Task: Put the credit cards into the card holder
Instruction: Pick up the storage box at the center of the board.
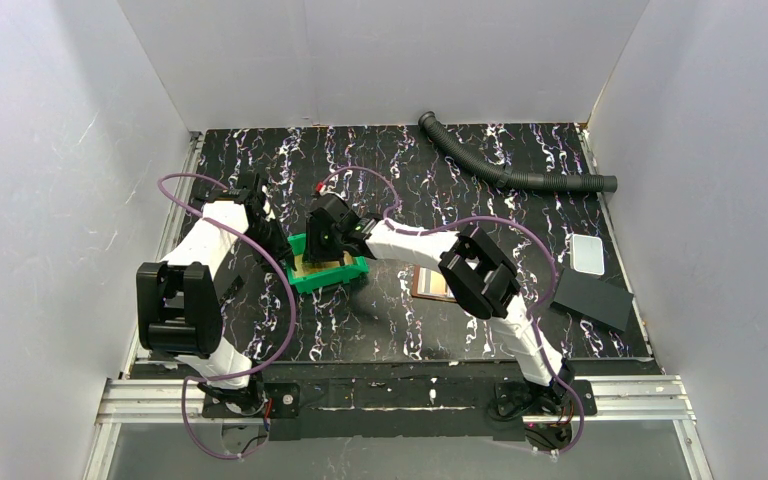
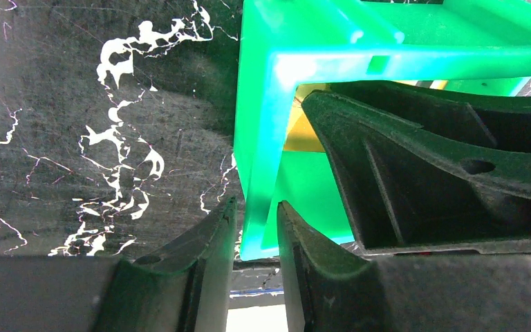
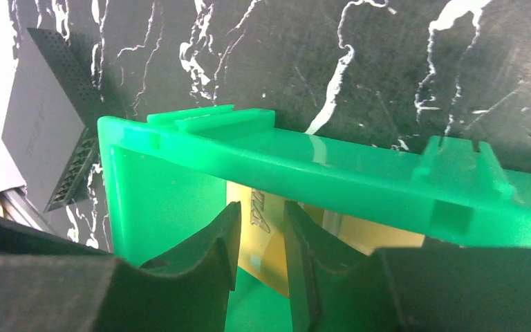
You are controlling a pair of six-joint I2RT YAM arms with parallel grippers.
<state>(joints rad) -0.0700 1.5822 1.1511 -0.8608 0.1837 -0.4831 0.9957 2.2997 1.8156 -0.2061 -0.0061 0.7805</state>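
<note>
Our right gripper (image 3: 259, 209) is down inside the glossy green bin (image 3: 318, 159). Its jaws are a narrow slit with the smooth tan cards (image 3: 349, 235) just past the tips, and we can't tell if one's pinched. The left gripper (image 2: 256, 207) straddles the bin's thin wall. The leather holder (image 1: 428, 284) lies off right, nearest our right arm.

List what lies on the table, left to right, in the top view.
Green bin → brown wallet → black sheet. The hose and pale plate overlap others sideways, so they are left out.
</note>
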